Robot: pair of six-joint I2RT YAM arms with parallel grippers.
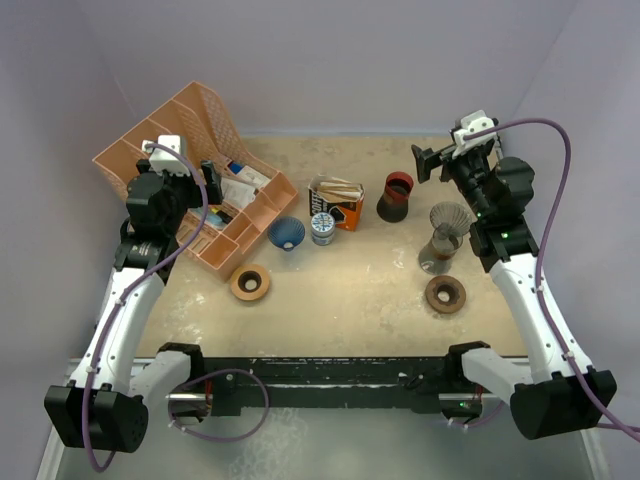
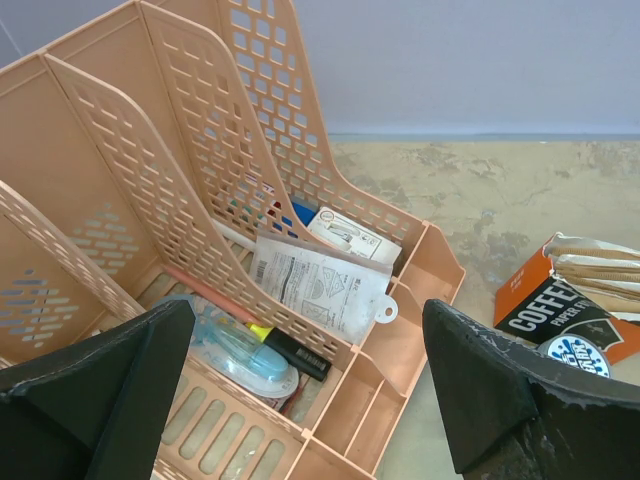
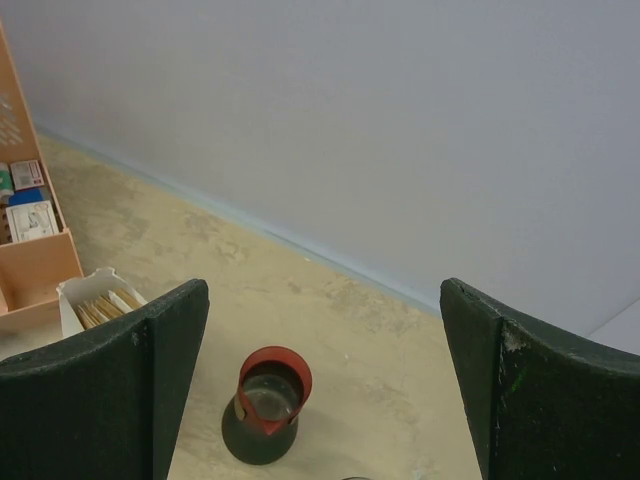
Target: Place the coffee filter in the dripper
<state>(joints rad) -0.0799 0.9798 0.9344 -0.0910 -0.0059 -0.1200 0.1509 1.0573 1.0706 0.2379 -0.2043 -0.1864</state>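
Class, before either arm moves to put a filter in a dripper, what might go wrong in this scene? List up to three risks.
1. The filters stand packed together in the open box, so several may come out at once.
2. The can sits close beside that box and might get knocked over.
3. The tall dripper by the right arm looks easy to tip.

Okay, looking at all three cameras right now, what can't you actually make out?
- Left wrist view: the filter box is cut off by the right edge and a finger of the left gripper.
- Top view: packets in the organizer are too small to read; the left arm covers some.
- Right wrist view: the wire dripper lies outside the frame.
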